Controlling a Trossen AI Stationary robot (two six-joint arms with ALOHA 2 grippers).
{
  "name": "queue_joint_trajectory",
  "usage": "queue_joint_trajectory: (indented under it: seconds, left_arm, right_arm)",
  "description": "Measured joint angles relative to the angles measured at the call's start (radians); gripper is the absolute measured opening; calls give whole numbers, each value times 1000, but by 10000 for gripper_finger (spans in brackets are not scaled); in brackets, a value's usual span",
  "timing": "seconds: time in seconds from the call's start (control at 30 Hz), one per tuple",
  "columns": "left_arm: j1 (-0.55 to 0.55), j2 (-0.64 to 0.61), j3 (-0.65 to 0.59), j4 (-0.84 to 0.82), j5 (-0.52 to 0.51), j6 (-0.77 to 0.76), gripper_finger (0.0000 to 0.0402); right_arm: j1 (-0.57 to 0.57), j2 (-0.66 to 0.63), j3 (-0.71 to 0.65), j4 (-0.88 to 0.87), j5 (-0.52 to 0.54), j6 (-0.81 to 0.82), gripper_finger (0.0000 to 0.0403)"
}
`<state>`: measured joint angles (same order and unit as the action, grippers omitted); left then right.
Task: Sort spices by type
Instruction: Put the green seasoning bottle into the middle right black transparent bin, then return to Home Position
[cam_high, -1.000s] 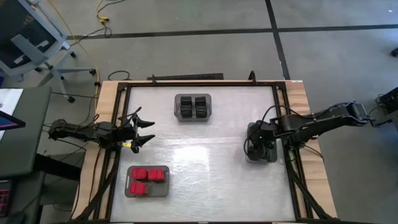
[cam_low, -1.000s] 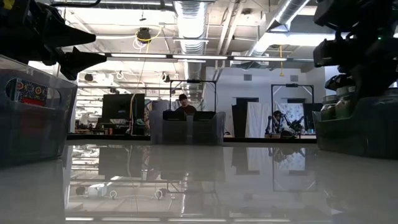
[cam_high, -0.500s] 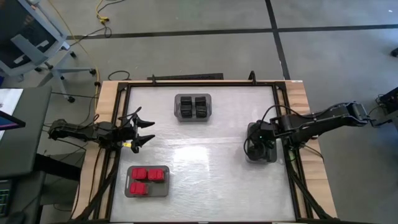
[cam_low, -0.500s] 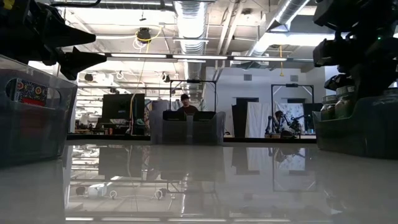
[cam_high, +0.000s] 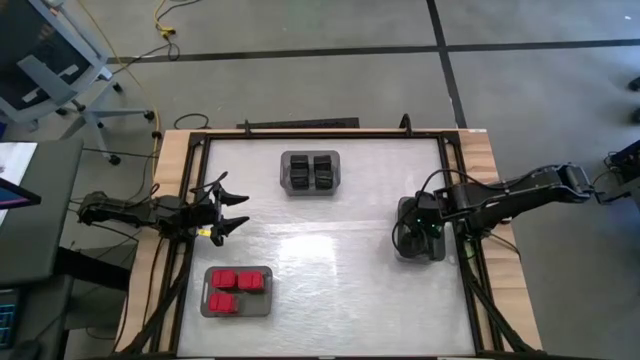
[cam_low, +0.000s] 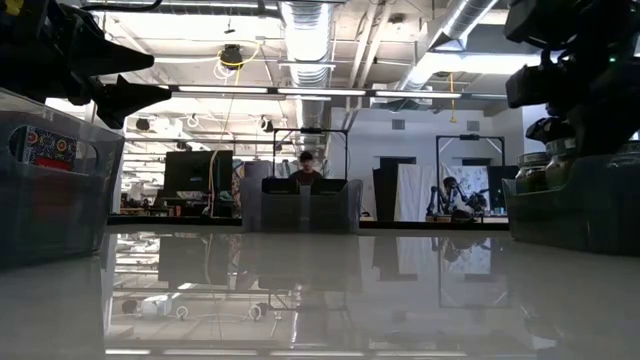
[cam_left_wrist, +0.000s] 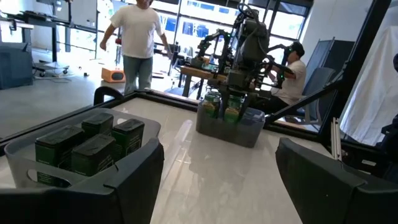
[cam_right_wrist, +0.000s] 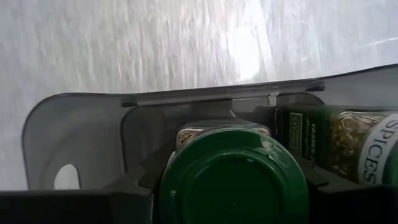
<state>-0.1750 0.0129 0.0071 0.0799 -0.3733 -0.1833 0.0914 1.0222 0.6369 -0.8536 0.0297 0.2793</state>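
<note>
Three grey trays stand on the white table. The far one holds black cube spices (cam_high: 312, 172). The near-left one holds red boxy spices (cam_high: 237, 290). The right tray (cam_high: 403, 250) holds round jars with green lids (cam_left_wrist: 225, 106). My right gripper (cam_high: 426, 228) reaches steeply down into that tray, shut on one jar (cam_right_wrist: 233, 180). A second jar (cam_right_wrist: 348, 143) stands beside it. My left gripper (cam_high: 240, 212) waits open and level at the table's left edge, touching nothing. My right gripper has the jar's green-lidded top (cam_right_wrist: 186, 186) between its two fingers. It comes from above, pointing steeply down. The jar stands upright inside the right tray, against the tray's wall. The picture's lower edge cuts off the exact places of contact.
A black frame (cam_high: 320, 133) runs round the table top. The middle of the table (cam_high: 330, 250) lies bare between the three trays. People and workbenches show in the room beyond the table's far edge.
</note>
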Motion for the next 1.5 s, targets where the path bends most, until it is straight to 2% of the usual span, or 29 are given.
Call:
queue_joint_trajectory:
  seconds: [0.13, 0.87, 1.03, 1.1, 1.27, 1.5]
  left_arm:
    - [0, 0, 0, 0, 0, 0, 298]
    - [0, 0, 0, 0, 0, 0, 298]
    - [0, 0, 0, 0, 0, 0, 298]
    - [0, 0, 0, 0, 0, 0, 298]
    - [0, 0, 0, 0, 0, 0, 298]
    - [0, 0, 0, 0, 0, 0, 298]
  right_arm:
    - [0, 0, 0, -4, 27, 7, 214]
    - [0, 0, 0, -3, 25, 10, 215]
    - [0, 0, 2, -3, 22, 10, 291]
    - [0, 0, 2, -4, 22, 10, 309]
    - [0, -4, 28, -32, 21, 10, 312]
    - [0, -4, 196, -175, 20, 10, 305]
